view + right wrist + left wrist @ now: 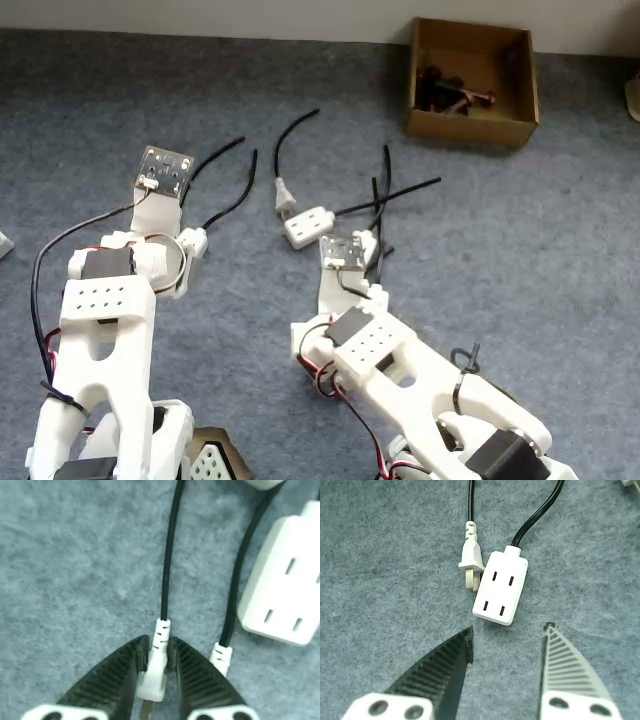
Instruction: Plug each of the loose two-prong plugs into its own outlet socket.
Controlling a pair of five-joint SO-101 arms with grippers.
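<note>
Right fingers (115, 680): both dark and ribbed, squeezed onto the white body of the held plug (152, 675)
Right gripper (158, 642): closed around that plug just behind its strain relief
Held plug's cord (169, 555): black, runs straight away from the fingertips over the carpet
Second plug (221, 657): just beside the outer face of one finger, with its own black cord (240, 570) alongside
Right-side socket block (285, 590): white, flat on the carpet, slots up, near the second plug's cord
Left fingers (445, 670): one dark, one pale, spread wide with nothing between them
Left gripper (509, 628): open, its tips just short of the near end of the four-slot socket block (500, 587)
Loose plug (471, 560): white, lies against that block's side, unplugged
High view: middle socket block (307, 228) lies between the two arms, with the middle plug (283, 195) just beside it
Surroundings: grey carpet (520, 260); cardboard box (470, 125) well apart at the far edge
</note>
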